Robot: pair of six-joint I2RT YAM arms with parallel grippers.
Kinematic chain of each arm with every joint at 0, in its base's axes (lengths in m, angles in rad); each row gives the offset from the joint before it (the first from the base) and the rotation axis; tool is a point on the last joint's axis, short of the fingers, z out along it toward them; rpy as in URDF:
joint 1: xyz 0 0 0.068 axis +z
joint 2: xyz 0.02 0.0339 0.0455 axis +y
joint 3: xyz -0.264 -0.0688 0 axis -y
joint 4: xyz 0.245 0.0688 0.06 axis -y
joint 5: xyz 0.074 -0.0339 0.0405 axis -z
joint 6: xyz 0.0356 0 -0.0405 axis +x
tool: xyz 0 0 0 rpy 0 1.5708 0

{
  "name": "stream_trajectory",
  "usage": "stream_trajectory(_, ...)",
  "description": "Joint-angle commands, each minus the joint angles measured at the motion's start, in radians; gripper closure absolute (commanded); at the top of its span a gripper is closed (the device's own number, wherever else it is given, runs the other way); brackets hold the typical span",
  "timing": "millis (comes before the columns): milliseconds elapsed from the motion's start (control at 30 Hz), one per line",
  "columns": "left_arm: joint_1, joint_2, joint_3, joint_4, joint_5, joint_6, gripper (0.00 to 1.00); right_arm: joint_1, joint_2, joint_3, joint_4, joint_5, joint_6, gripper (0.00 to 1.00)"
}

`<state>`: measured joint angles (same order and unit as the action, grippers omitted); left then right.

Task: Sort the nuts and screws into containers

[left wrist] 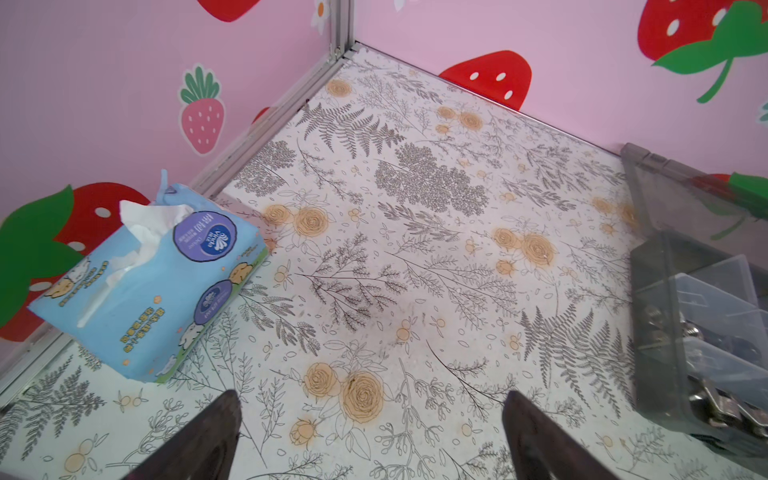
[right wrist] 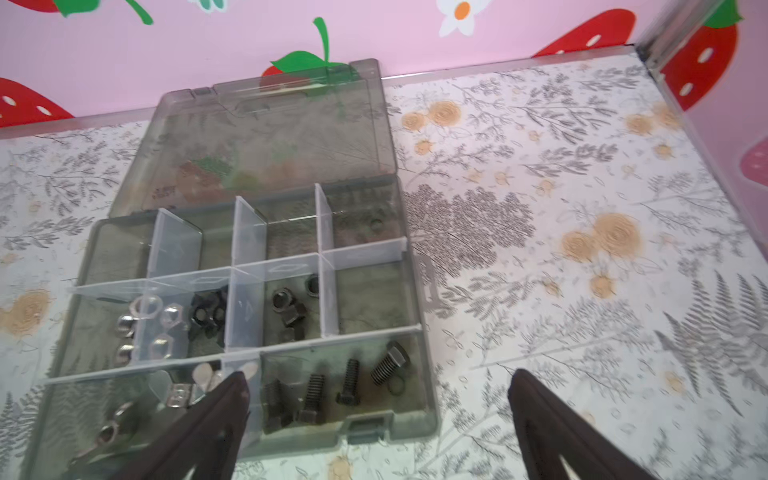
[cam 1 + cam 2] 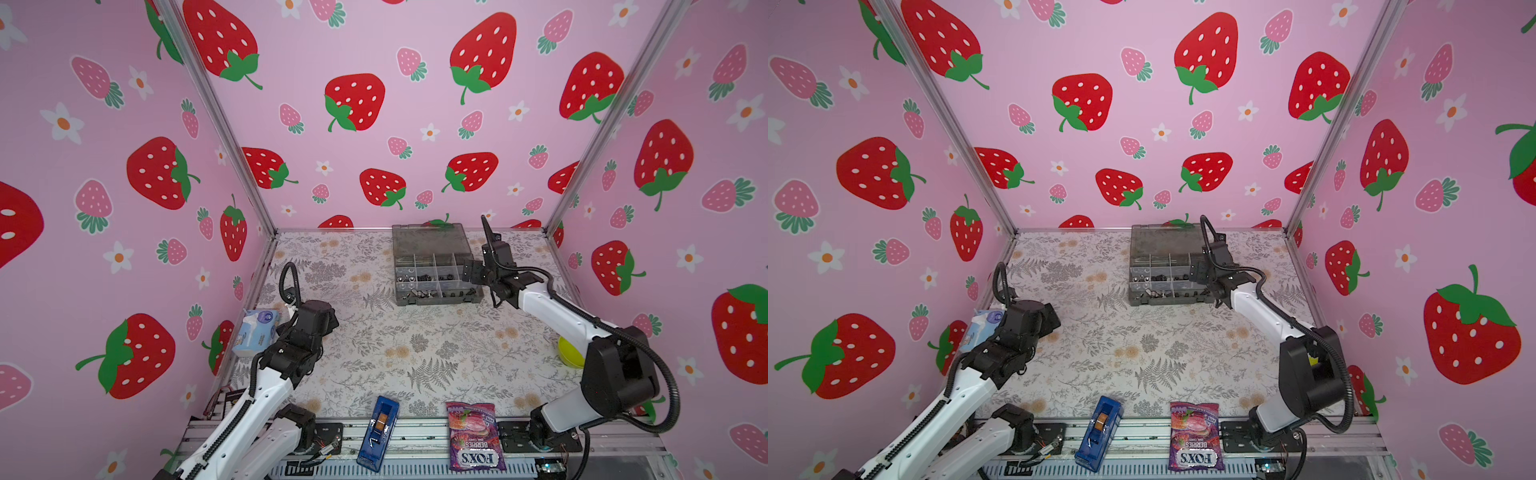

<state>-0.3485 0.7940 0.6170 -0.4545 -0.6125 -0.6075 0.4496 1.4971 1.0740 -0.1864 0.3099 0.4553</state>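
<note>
- My right gripper (image 2: 379, 374) stood spread wide with nothing between its 2 fingers. It hung over the near right corner of the organiser box (image 2: 424, 291), and 1 finger (image 2: 216, 415) covered part of the near row.
- My left gripper (image 1: 372, 392) was spread just as wide and held nothing. It hung above the bare flowered mat (image 1: 415, 249), well apart from the box.
- The 1 box sat near the back wall in both top views (image 3: 440, 300) (image 3: 1167, 301), with its lid (image 2: 270, 137) folded open toward that wall.
- Its cells (image 2: 365, 291) numbered 10 as far as I could tell: 4 in the back row, 4 in the middle row and 2 in the near row.
- 4 black screws (image 2: 351, 380) lay in the near right cell, with 1 thin black ring (image 2: 397, 388) touching the rightmost one.
- 4 black hex nuts (image 2: 282, 298) lay in the 3rd cell of the middle row.
- A clump of black nuts (image 2: 205, 318) lay in the cell beside it, too bunched for me to count.
- About 5 silver nuts (image 2: 124, 324) lay at the left end of that row, blurred by a clear divider.
- Silver winged nuts (image 2: 180, 395) lay in the near left cell, partly hidden by my finger, so I could not count them.
- 1 small ring (image 2: 376, 224) lay in the back right cell.
- 1 blue tissue pack (image 1: 145, 282) lay by the left wall.
- 1 blue narrow box (image 3: 378, 432) and 1 purple candy bag (image 3: 473, 436) lay at the front edge.
</note>
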Motion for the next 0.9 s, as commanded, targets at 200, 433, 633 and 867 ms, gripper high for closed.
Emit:
stream_trajectory(200, 0.006, -0.118, -0.13, 0.143, -0.229, 0.085, 0.01, -0.083, -0.227, -0.255, 0.17, 0.178, 0.029, 0.0)
stream_trajectory(433, 0.033, -0.104, -0.228, 0.377, -0.224, 0.247, 0.01, -0.092, -0.326, -0.45, 0.391, 0.278, -0.083, 0.0)
stream_trajectory(633, 0.107, 0.032, -0.277, 0.6, -0.15, 0.411, 0.01, -0.094, -0.34, -0.622, 0.613, 0.348, -0.172, 0.0)
stream_trajectory(867, 0.176, 0.207, -0.316, 0.829, -0.013, 0.516, 0.01, -0.1, -0.422, -0.801, 0.89, 0.369, -0.303, 0.0)
